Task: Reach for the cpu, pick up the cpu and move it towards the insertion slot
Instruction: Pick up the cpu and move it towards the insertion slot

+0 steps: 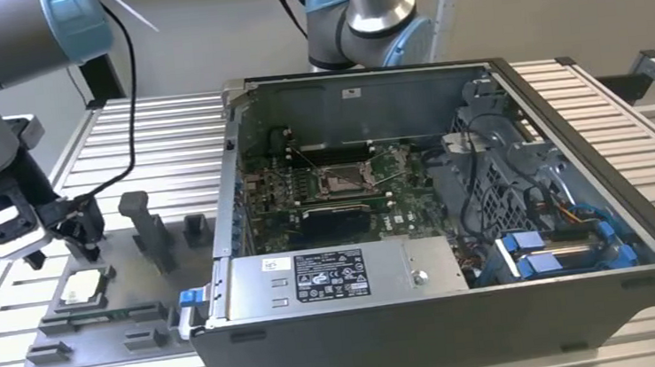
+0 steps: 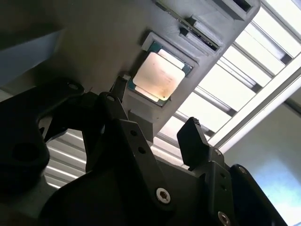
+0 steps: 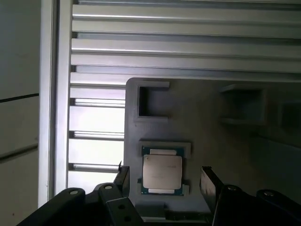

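Reach nearly complete: the gripper [image 1: 63,256], jaws wide and empty, hovers just above the cpu [image 3: 162,172] (not yet lifted from its grey tray [image 3: 202,127]), with the insertion slot [image 1: 340,181] well away.

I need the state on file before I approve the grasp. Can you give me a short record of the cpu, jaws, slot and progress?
cpu: lies flat in a recess of the grey fixture tray, metal face up
gripper: above the cpu, jaws open, one on each side of it in both wrist views; no contact visible
insertion slot: on the motherboard inside the open computer case, towards the exterior view's right of the tray
progress: cpu not yet picked up
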